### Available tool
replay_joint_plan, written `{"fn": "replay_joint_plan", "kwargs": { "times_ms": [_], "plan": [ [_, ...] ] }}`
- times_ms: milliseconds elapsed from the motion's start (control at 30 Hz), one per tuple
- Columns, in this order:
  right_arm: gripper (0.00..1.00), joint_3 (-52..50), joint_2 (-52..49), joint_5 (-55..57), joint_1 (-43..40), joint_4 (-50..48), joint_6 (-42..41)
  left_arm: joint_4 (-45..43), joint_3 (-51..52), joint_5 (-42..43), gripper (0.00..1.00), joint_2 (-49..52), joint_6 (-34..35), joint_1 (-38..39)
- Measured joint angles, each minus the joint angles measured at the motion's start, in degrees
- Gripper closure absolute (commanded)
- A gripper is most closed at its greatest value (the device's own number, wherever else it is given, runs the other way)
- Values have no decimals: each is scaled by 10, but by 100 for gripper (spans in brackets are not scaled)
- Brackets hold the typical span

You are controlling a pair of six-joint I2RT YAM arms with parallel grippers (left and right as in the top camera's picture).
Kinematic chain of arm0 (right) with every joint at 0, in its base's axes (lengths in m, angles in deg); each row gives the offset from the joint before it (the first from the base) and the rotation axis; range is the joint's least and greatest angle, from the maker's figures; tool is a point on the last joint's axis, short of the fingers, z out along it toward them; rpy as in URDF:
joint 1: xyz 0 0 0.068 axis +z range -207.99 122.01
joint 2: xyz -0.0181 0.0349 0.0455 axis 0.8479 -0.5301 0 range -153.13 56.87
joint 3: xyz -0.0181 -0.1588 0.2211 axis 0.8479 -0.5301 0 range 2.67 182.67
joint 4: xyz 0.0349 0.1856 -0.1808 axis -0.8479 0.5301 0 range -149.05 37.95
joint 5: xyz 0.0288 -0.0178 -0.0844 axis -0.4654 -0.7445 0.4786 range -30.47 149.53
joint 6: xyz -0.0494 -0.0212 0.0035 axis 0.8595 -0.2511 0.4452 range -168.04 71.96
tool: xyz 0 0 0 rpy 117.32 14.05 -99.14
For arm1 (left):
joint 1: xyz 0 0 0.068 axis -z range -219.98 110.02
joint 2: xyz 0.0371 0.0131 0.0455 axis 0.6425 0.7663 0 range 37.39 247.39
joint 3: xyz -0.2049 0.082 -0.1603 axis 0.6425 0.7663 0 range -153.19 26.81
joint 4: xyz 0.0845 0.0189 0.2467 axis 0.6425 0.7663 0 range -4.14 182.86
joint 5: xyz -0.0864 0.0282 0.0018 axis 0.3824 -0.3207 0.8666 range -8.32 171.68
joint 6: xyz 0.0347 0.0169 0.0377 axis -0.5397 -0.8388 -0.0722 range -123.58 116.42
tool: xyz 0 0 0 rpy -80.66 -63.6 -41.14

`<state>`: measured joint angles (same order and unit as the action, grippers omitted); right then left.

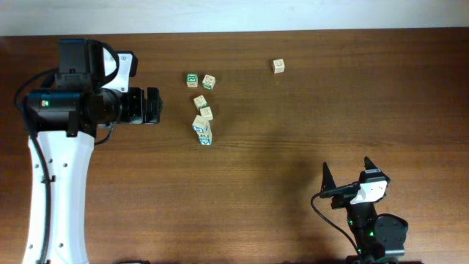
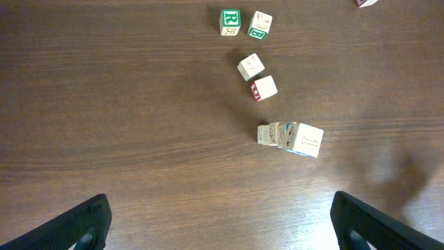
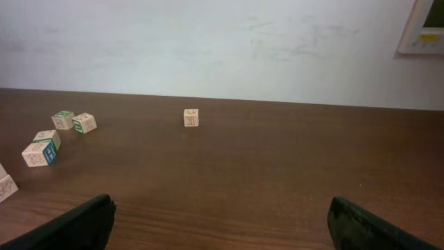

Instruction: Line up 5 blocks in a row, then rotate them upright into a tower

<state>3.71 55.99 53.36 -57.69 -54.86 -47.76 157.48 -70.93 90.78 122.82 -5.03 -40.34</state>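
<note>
Both tools stand with their jaws spread wide and nothing between them. The left tool (image 2: pixel 220 201) hangs over the tabletop (image 1: pixel 308 125), just left of the cluster and pointing down. Its wrist view shows one dark finger in each lower corner and bare wood between them. The right tool (image 1: pixel 347 172) hovers well above the tabletop near the front edge on the right side, well apart from every cube.

Most of the blocks (image 1: pixel 200 101) lie in a loose cluster left of centre, toward the far side of the tabletop. At the far end of the cluster a green-framed R cube (image 2: pixel 230 21) sits just beside a second cube with a green letter on its side (image 2: pixel 259 24); whether they touch is unclear. Nearer the front come two single cubes close together — one plain on top (image 2: pixel 250 67), the other showing a red side (image 2: pixel 263 88). Nearest the front stands a short stack (image 2: pixel 291 137) topped by a cube printed with a 1; how many cubes it holds cannot be told. A lone block (image 1: pixel 278 66) rests well to the right of the cluster, near the far edge — it is the one straight ahead in the right wrist view.
</note>
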Motion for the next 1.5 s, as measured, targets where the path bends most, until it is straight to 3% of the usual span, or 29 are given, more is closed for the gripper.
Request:
{"fn": "replay_joint_plan", "kwargs": {
  "times_ms": [967,1167,1333,1500],
  "plan": [
    [2,0,0,0,0,0,0,0,0,-5,1,0,0,0],
    [2,0,0,0,0,0,0,1,0,-52,1,-61,-1,0],
    [2,0,0,0,0,-2,0,-103,68,-72,1,-153,-7,0],
    [2,-2,1,0,0,-4,0,-290,282,-76,1,-271,-20,0]
  ]
}}
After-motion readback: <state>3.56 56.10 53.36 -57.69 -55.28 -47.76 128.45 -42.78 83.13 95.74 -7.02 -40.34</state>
